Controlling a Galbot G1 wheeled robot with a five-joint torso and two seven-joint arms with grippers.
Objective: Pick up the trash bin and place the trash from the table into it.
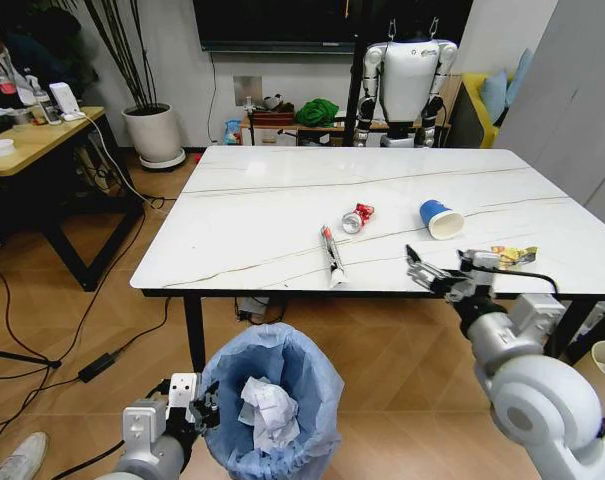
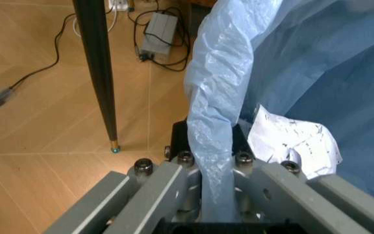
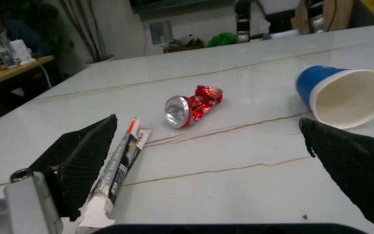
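Bin [image 1: 282, 400], with its blue bag, hangs below the tabletop's [image 1: 282, 200] near edge, and we see our left pincer [image 1: 204, 408] clamped on its rim, the bag's plastic pinched between the fingers [image 2: 154, 195]. Crumpled paper [image 1: 267, 408] lies inside the bin. Our right pincer [image 1: 444, 277] hovers over the tabletop's near edge with its jaws spread wide and nothing between them. On the tabletop we see the tube [image 1: 331, 256] close to the near edge, the can [image 1: 357, 218] just beyond it, the cup [image 1: 441, 218] tipped on its side farther right, and the yellow wrapper [image 1: 512, 256] by the right pincer.
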